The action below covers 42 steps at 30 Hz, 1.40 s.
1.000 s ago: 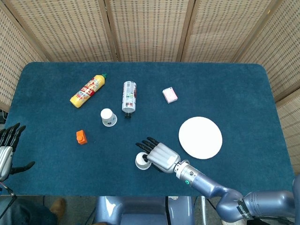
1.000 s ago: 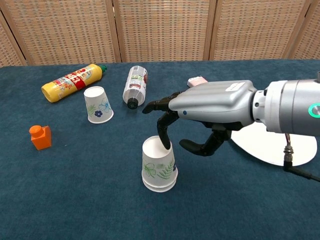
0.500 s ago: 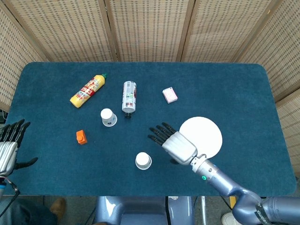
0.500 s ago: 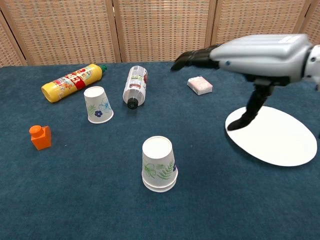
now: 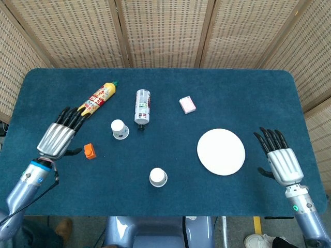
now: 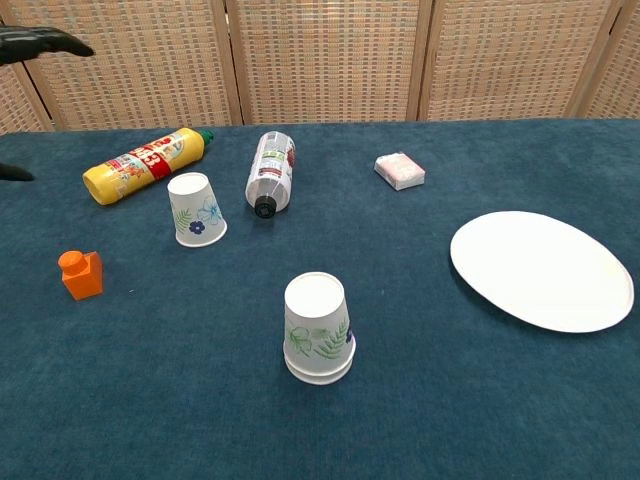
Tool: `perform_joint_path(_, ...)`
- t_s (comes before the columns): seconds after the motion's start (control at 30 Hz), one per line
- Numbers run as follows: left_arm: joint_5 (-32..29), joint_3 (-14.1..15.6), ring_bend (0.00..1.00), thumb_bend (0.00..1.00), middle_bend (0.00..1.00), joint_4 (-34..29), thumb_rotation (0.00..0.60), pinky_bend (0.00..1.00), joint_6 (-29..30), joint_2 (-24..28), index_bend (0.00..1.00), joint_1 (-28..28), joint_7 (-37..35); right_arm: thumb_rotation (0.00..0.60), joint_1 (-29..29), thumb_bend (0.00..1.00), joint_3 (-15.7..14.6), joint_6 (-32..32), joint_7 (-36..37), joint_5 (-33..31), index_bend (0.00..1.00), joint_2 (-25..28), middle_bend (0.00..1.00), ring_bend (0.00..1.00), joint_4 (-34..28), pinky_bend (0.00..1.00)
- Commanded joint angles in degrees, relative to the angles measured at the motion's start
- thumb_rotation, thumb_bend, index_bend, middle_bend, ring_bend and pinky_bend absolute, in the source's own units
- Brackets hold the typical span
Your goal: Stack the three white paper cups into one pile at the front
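Note:
A pile of nested white paper cups (image 5: 158, 177) (image 6: 318, 329) stands upside down near the table's front, with a leaf print on its side. A single white cup (image 5: 119, 129) (image 6: 195, 209) with a blue flower print stands upside down further back and to the left. My left hand (image 5: 58, 138) hovers open with fingers spread at the left, above the table beside the orange block; only its dark fingertips (image 6: 40, 42) show in the chest view. My right hand (image 5: 281, 159) is open at the far right, beyond the plate, holding nothing.
A yellow sauce bottle (image 5: 96, 99) (image 6: 142, 163) and a clear bottle (image 5: 142, 106) (image 6: 271, 171) lie at the back. A small orange block (image 5: 90, 151) (image 6: 81, 274) sits left. A pink packet (image 5: 187, 105) (image 6: 400, 170) and a white plate (image 5: 221, 151) (image 6: 541, 269) are right.
My right hand has let go of the cup pile and drawn back to the far right. My left hand has come in from the left edge toward the orange block.

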<state>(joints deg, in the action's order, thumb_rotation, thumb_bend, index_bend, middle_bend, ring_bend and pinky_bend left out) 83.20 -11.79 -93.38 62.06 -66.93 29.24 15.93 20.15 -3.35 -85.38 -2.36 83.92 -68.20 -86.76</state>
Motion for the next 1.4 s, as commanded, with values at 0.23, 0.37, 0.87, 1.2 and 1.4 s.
perform_joint_path(0.23,-14.91,-5.05,0.07,0.00,0.03,8.31,0.600,0.13,-15.89,-12.30,0.08,15.50,9.03,0.600,-5.02,0.00,0.38,-4.32,-1.76,2.20,0.00,-2.39,0.00,0.00,0.33,0.00)
perform_joint_path(0.37,-18.54,-5.20,0.16,0.00,0.11,10.16,0.600,0.22,-18.25,-13.93,0.20,18.04,9.65,0.600,-5.39,0.00,1.19,-3.35,-0.41,1.73,0.01,-2.19,0.00,0.00,0.78,0.00)
perform_joint_path(0.87,-30.29,-2.46,0.20,0.00,0.16,16.36,0.600,0.27,-21.51,-14.44,0.24,23.18,15.46,0.600,-6.56,0.00,3.49,-2.69,1.25,2.22,0.04,-1.82,0.00,0.00,1.42,0.00)
perform_joint_path(1.2,-31.10,-1.03,0.23,0.00,0.19,26.67,0.600,0.30,-25.57,-20.04,0.28,25.59,9.18,0.600,-7.16,0.00,4.69,-1.37,0.84,2.25,0.04,-2.38,0.00,0.00,1.89,0.00)
perform_joint_path(1.4,-30.71,-0.16,0.27,0.02,0.23,29.21,0.600,0.33,-26.42,-21.95,0.32,26.89,7.72,0.600,-7.52,0.00,5.46,-0.77,1.07,2.02,0.04,-2.40,0.00,0.00,2.13,0.00)
